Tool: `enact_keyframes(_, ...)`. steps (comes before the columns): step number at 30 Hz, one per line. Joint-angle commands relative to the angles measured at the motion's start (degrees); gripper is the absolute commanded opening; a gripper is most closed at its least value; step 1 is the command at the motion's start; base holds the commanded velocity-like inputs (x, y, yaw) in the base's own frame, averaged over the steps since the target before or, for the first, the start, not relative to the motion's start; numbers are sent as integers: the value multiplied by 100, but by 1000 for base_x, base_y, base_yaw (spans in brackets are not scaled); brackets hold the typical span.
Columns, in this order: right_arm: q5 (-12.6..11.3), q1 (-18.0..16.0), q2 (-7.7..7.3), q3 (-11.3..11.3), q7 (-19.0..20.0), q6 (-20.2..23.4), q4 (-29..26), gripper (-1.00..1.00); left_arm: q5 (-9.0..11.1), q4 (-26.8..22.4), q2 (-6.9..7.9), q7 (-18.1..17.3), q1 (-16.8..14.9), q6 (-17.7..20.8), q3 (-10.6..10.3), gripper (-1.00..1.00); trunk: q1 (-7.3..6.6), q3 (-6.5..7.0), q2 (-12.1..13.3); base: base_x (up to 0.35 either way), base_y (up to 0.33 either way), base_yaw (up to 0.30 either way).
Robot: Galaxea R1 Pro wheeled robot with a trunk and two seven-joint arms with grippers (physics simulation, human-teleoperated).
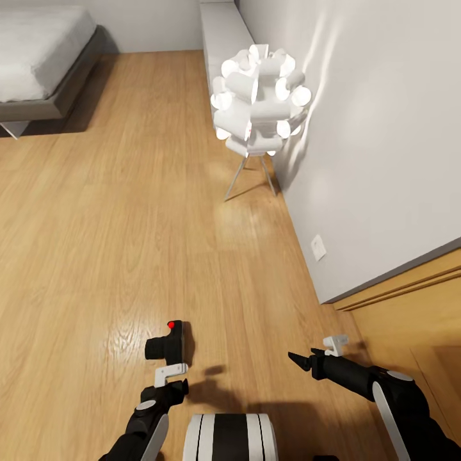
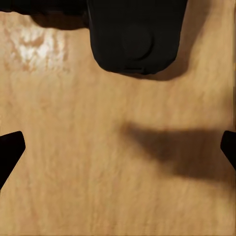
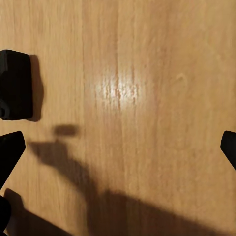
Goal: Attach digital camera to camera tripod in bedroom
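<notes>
Bright, even render; glowing floor lamp (image 1: 259, 96) throws streaks on wall (image 1: 384, 147), glare patches on wood floor (image 1: 115, 243); soft arm shadows; wrist views slightly blurred.

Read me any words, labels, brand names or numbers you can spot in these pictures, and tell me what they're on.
No readable text in any view.
Digital camera on the wood floor: black body with a red button, no brand or lettering visible.
White wall plate: blank.
Lamp, bed, both arms: no markings visible.
</notes>
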Motion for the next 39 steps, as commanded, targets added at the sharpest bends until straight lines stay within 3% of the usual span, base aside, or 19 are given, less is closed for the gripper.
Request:
enact_keyframes(1,-38,-2,0,-5,1,47,-3,100,56,-12,3,52,-2,-29,-15,100,-1,-3,-1,0,0,0)
enact_keyframes(4,-39,-2,2,-4,5,47,-3,100,23,-24,5,52,-2,-161,-19,100,-1,-3,-1,0,0,0)
enact_keyframes(12,-41,-2,4,-9,8,39,-3,100,-311,-77,-32,35,-2,-381,-29,100,-1,-3,-1,0,0,0)
enact_keyframes(29,-50,-2,-1,-25,12,31,-3,100,-361,-118,-47,33,-2,-392,-169,100,-1,-3,-1,0,0,0)
enact_keyframes(39,-49,-2,5,-29,10,30,-3,100,-372,-107,-32,33,-2,-392,-180,100,25,-225,-15,0,0,0)
